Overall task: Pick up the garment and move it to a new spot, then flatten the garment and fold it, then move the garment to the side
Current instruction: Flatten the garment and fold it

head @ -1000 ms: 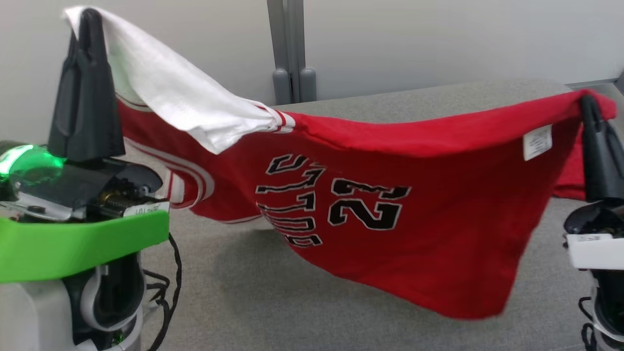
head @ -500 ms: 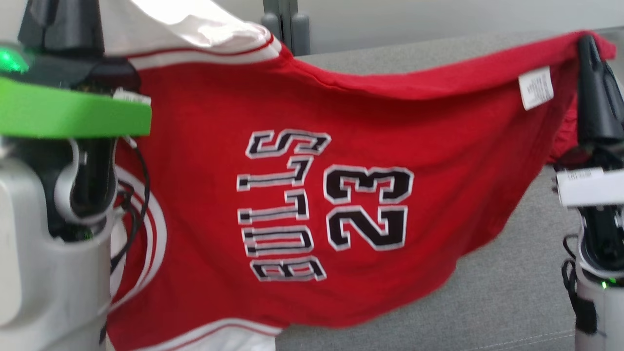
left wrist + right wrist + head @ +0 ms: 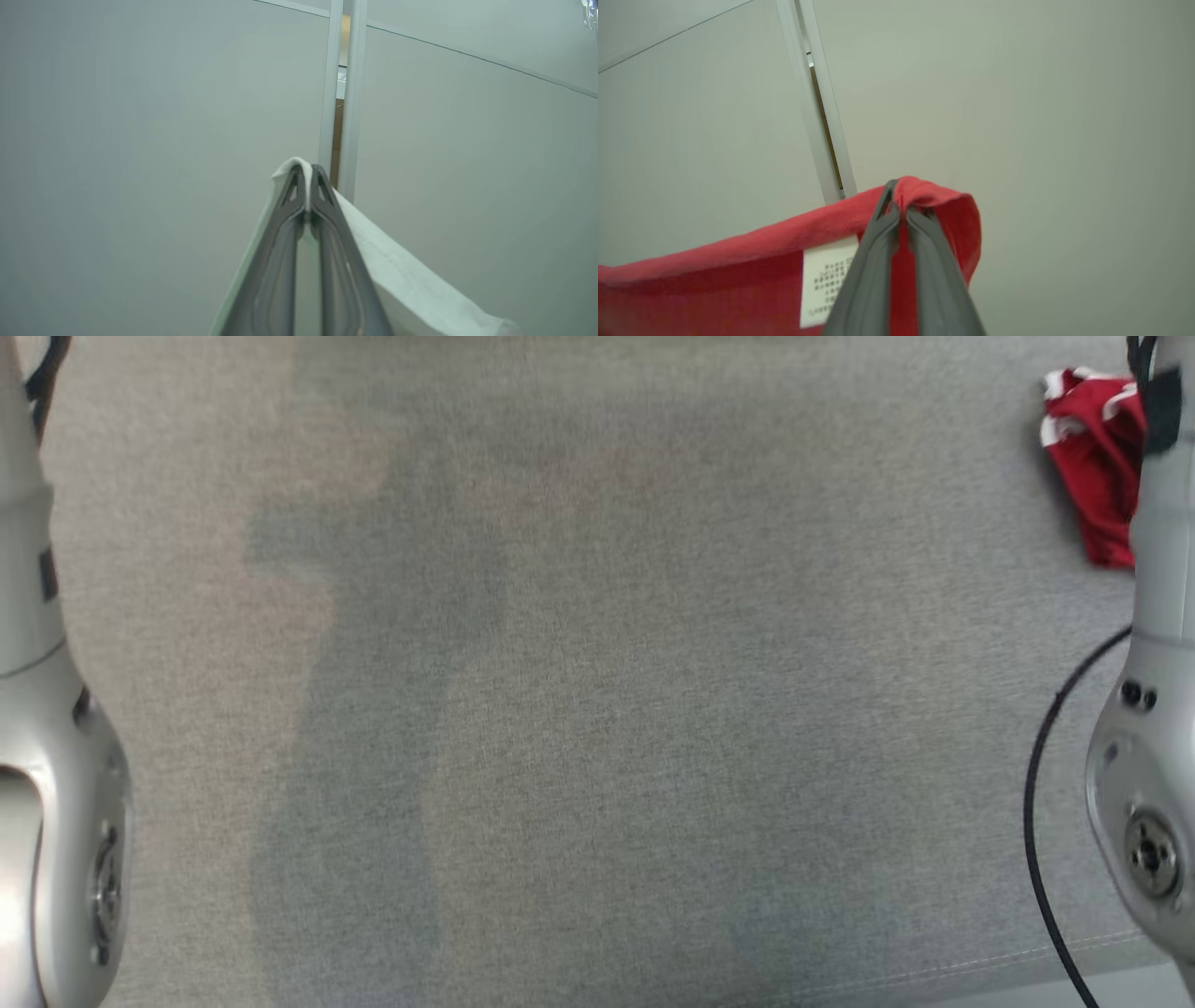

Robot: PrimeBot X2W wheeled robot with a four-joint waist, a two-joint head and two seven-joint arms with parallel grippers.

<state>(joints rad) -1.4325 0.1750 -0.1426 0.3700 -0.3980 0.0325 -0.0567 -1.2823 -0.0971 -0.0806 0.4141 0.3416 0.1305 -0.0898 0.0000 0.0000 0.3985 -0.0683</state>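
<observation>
Grey cloth-covered counter, pale wall behind. Garment — red jersey, white trim — hangs off counter between both arms. Left gripper pinched on white edge; right gripper pinched on red hem beside label. Likely light, limp, slip-prone — best held at corners.

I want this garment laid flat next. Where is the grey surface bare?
The grey surface is bare across its whole middle, from the left forearm to the right forearm. Crowded only at the top right of the head view, where a separate red cloth sits beside the right forearm.
</observation>
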